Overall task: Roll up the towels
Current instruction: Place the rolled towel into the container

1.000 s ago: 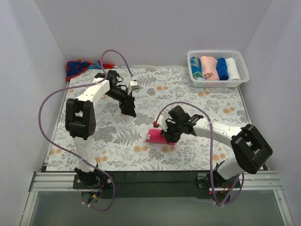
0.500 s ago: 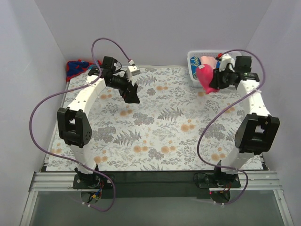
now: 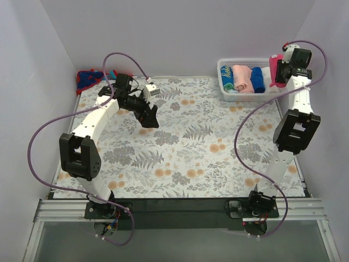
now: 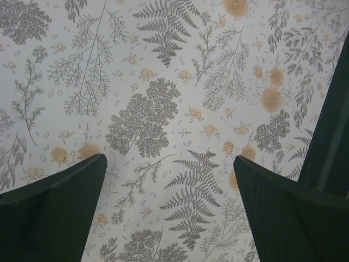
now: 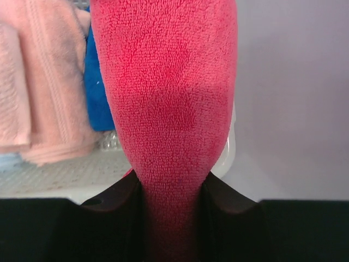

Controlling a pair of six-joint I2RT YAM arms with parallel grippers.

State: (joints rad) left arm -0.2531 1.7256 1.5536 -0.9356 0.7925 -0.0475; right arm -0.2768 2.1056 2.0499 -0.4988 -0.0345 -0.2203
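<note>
My right gripper (image 3: 278,70) is shut on the rolled hot-pink towel (image 5: 166,93) and holds it above the right end of the white basket (image 3: 229,96). In the top view the pink towel (image 3: 274,66) shows beside the gripper. The red towel with blue marks (image 3: 90,78) lies crumpled at the far left corner. My left gripper (image 3: 150,118) is open and empty above the floral cloth (image 4: 163,109), its dark fingers (image 4: 283,213) wide apart.
The basket holds several rolled towels: a pale pink one (image 5: 32,93), a blue one (image 5: 97,93), a teal-patterned one (image 3: 227,78) and a white one (image 3: 268,76). White walls close in at the back and both sides.
My right gripper has carried the pink towel from the middle of the cloth up and right to the basket's right end. My left arm has risen slightly.
</note>
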